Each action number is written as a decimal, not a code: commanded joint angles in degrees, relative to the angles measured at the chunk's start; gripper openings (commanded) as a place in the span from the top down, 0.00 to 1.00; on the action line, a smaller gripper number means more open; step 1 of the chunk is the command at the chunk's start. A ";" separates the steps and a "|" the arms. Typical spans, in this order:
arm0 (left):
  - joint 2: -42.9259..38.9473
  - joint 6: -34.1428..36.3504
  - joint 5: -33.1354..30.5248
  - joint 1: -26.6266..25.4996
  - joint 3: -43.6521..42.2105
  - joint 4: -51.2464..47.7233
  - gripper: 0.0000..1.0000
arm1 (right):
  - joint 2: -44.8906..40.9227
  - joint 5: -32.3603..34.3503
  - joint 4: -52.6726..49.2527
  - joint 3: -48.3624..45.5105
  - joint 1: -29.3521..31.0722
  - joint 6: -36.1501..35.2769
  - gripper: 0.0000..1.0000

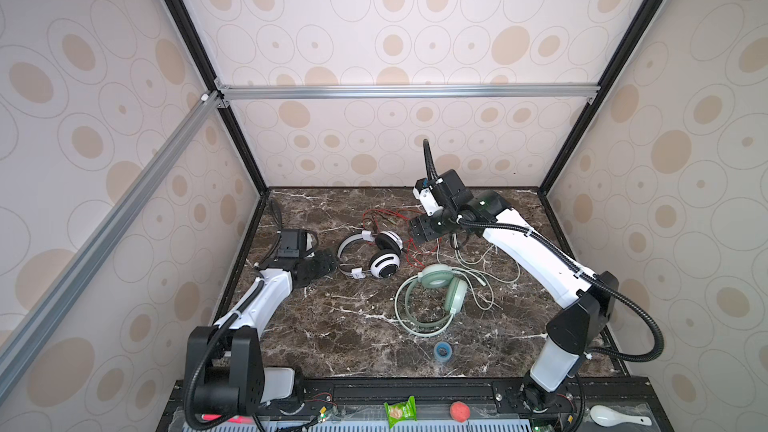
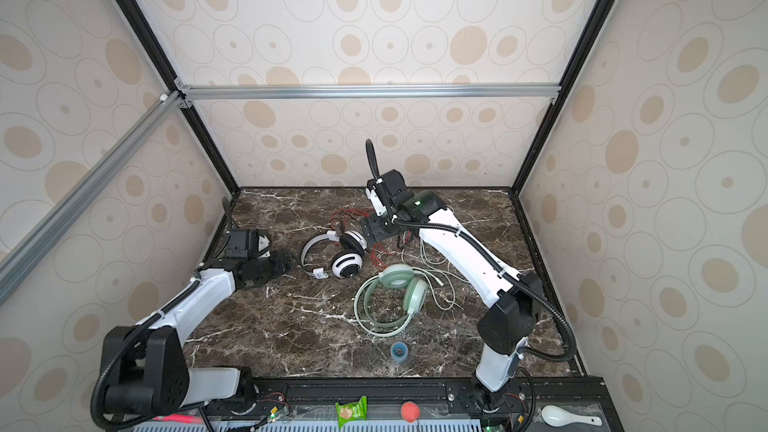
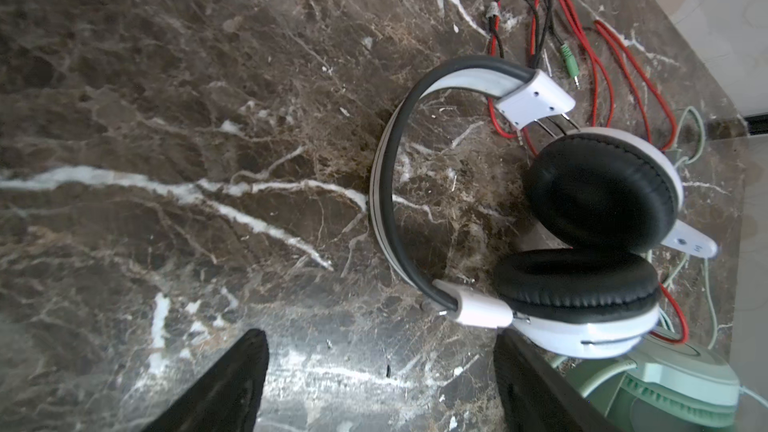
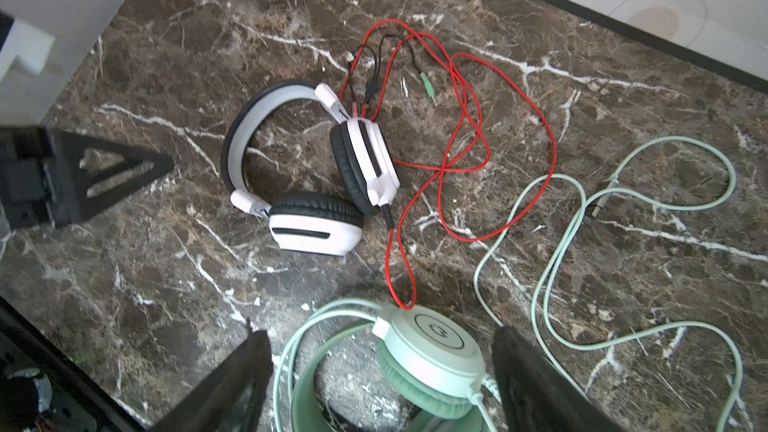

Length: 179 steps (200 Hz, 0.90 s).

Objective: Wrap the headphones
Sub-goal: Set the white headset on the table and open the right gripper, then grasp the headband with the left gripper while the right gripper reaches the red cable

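White-and-black headphones (image 1: 384,265) are seen lying on the table (image 1: 332,338) just beside mint green headphones (image 1: 434,278); only in the wrist views are left gripper (image 3: 382,384) and right gripper (image 4: 382,380) shown clearly spread wide, apparently empty.

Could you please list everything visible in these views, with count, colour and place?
white-and-black headphones: one, table's back middle
red cable: one, loose behind them
mint green headphones: one, table centre
pale green cable: one, loose to their right
tape roll: one, blue, table front
snack packet: one, green, front ledge
round object: one, red, front ledge
spoon: one, white, front ledge
table: one, brown marble
left gripper: black, open
right gripper: black, open
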 commanded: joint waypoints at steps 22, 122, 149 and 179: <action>11.10 6.04 -4.48 -2.44 12.41 -3.11 0.17 | -8.18 -3.34 0.26 -8.92 -2.27 -3.36 0.14; 30.45 9.14 -12.65 -4.31 25.12 -5.93 0.30 | -8.69 -4.68 0.54 -10.07 -7.34 -2.98 0.01; 32.39 9.81 -13.02 -5.04 25.85 -6.18 0.30 | -6.80 -3.99 -0.72 -8.11 -9.03 -1.71 0.03; 32.39 10.17 -14.44 -5.28 24.73 -6.05 0.33 | -5.75 -4.65 -0.66 -7.01 -9.25 -1.22 0.06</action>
